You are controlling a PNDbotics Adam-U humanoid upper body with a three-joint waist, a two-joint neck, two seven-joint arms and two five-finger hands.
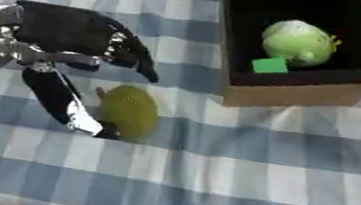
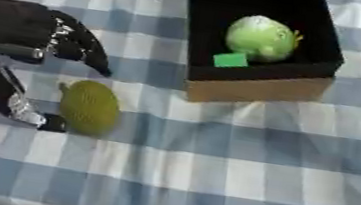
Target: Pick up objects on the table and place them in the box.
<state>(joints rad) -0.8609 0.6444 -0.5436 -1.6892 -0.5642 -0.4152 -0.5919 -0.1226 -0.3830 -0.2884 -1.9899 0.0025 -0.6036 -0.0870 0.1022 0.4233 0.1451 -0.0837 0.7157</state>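
One left hand (image 1: 67,53) spread wide beside olive fruit (image 1: 129,111); box (image 1: 296,93) apart.

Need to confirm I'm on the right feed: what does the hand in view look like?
The left hand is mostly black, with dark curved fingers and shiny silver metal at the joints and along the thumb. A small green light glows near its wrist. The right hand is not in view.

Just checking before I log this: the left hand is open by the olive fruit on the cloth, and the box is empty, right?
Not quite. The box is not empty: the left eye view shows a green ball and a green block inside. The left hand is open by the olive fruit.
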